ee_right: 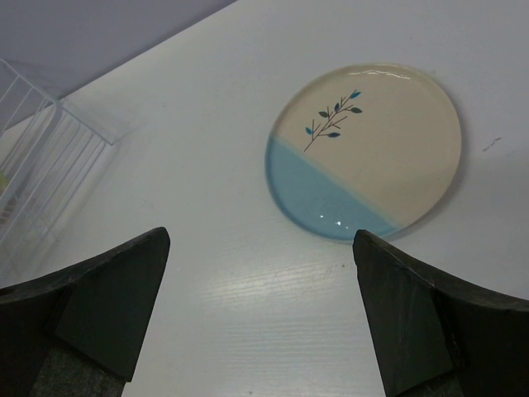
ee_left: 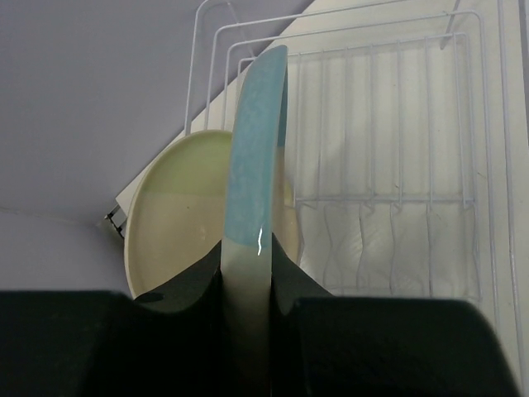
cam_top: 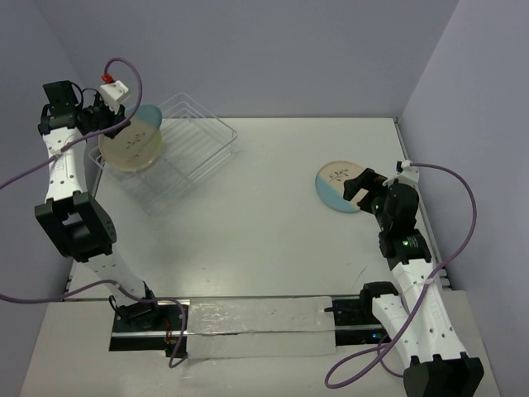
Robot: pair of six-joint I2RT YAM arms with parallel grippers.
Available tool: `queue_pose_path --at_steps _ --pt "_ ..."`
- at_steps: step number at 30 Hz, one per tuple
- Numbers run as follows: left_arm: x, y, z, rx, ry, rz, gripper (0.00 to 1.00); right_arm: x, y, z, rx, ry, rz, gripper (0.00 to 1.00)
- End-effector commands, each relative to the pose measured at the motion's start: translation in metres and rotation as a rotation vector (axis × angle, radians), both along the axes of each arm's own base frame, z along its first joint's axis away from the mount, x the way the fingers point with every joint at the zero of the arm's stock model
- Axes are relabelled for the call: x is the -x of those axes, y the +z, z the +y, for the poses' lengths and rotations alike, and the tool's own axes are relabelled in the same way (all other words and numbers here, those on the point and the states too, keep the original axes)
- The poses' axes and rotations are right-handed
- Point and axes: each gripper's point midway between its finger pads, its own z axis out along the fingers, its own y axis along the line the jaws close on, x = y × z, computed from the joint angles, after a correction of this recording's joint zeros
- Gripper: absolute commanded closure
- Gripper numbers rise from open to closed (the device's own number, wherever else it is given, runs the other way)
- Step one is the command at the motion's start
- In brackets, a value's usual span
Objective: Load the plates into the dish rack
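My left gripper [cam_top: 111, 124] is shut on the rim of a half cream, half blue plate [cam_top: 132, 142], holding it upright over the left end of the white wire dish rack [cam_top: 194, 136]. In the left wrist view this plate [ee_left: 256, 149] is edge-on between the fingers of the left gripper [ee_left: 248, 273], and a cream and pale green plate [ee_left: 173, 223] stands just behind it in the dish rack [ee_left: 397, 198]. Another cream and blue plate [cam_top: 339, 186] lies flat on the table at the right. My right gripper [cam_top: 361, 185] hovers open at its near edge; that plate [ee_right: 364, 149] lies just ahead of the right gripper [ee_right: 260, 273].
Purple walls close in the white table [cam_top: 273, 223] at the back and on both sides. A corner of the dish rack [ee_right: 41, 157] shows at the left of the right wrist view. Purple cables loop off both arms.
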Motion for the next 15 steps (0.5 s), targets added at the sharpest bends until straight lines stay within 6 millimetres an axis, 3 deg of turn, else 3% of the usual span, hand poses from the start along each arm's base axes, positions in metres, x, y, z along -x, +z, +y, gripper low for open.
queue_pose_path --at_steps 1,15 --pt "-0.008 0.045 -0.012 -0.03 -0.129 -0.165 1.0 -0.004 0.025 0.002 0.001 0.008 -0.055 0.0" --pt "-0.018 0.01 -0.008 -0.013 -0.112 -0.101 1.0 -0.003 0.027 0.003 -0.01 0.012 -0.058 0.0"
